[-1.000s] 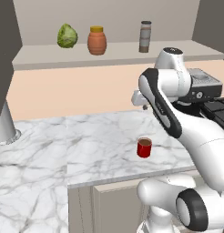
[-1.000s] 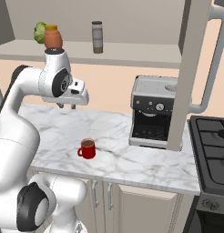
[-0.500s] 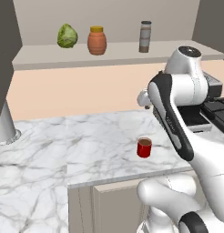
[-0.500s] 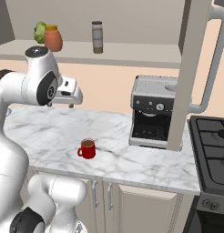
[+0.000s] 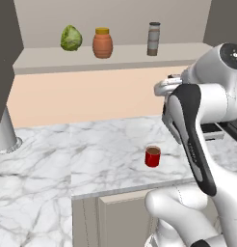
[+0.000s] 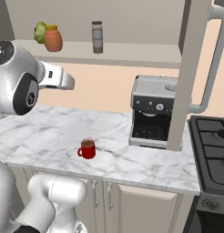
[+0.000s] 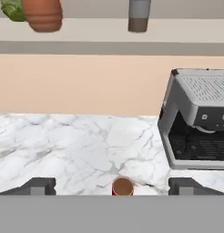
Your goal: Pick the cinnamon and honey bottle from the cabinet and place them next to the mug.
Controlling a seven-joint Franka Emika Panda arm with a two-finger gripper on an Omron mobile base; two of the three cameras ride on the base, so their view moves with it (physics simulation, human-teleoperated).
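1. Cabinet point(image 5: 115, 54): long pale shelf recess above the counter. It holds, from left to right in the left base view, a green cabbage point(image 5: 71, 38), the honey bottle point(image 5: 102, 43) and the cinnamon point(image 5: 153, 38).
2. Marble counter point(image 6: 50, 132): carries the coffee machine point(image 6: 152, 110) at its right and the mug well apart from it.
3. Gripper point(image 7: 112, 186): fingers set wide apart and holding nothing, raised above the counter and facing the back wall; both fingertips point(image 7: 38, 185) flank the mug as seen along the hand.
4. Honey bottle: upright on the shelf, just beside the cabbage, untouched.
5. Cinnamon: upright on the shelf, well apart from the honey bottle, untouched.
6. Mug point(image 5: 152, 156): upright near the counter's front edge, nothing beside it.
7. Progress: judged at the outset; neither item is fetched, so both picks and both placements remain.
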